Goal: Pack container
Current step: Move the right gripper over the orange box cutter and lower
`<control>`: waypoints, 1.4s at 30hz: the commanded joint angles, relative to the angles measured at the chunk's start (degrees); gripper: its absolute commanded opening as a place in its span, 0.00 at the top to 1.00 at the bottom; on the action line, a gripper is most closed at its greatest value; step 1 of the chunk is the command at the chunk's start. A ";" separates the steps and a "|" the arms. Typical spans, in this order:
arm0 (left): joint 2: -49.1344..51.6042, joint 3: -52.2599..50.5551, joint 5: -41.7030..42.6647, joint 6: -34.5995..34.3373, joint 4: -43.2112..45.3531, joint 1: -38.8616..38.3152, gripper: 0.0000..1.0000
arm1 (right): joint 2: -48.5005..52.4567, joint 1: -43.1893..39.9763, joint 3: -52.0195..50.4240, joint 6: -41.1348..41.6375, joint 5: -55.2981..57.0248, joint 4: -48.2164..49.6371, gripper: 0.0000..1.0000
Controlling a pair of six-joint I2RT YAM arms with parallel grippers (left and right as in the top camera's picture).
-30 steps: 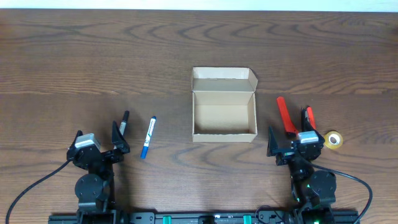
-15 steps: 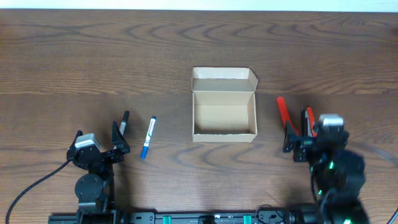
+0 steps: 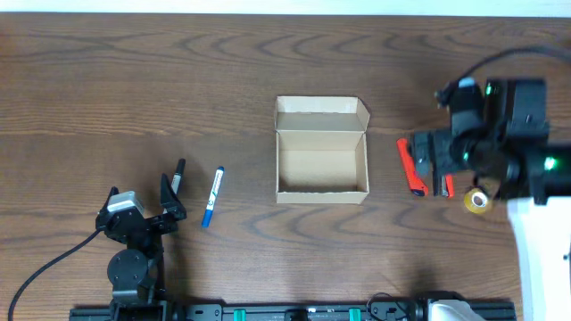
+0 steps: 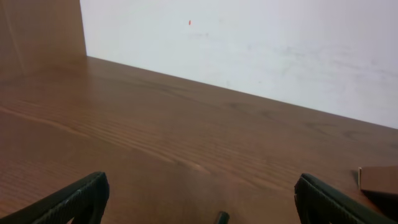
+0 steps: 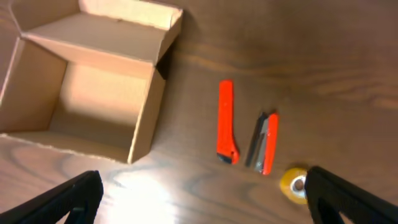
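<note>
Container (image 3: 321,165): centre of surface (image 3: 107,80), flap lid folded back on the far side, interior bare.

Left of it: blue marker (image 3: 212,196) and black marker (image 3: 177,176), roughly parallel, near each other but apart.

Left end effector (image 3: 141,198): raised at the near edge, fingers spread wide, nothing between them; black marker lies ahead of and below the fingers.

Right end effector (image 5: 205,190): hangs above the tools right of the container, fingers wide apart, gripping nothing.

Below it, from the container outward:
- orange cutter (image 5: 225,121)
- red-and-black tool (image 5: 264,142), possibly a stapler, too small to be sure
- yellow tape roll (image 5: 295,185), just beside that tool's near end

All three lie outside the container.
</note>
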 commanded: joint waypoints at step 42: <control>-0.33 -1.27 -0.44 -0.39 -2.12 0.13 0.04 | 32.35 -4.24 -12.94 -10.23 1.29 19.04 0.01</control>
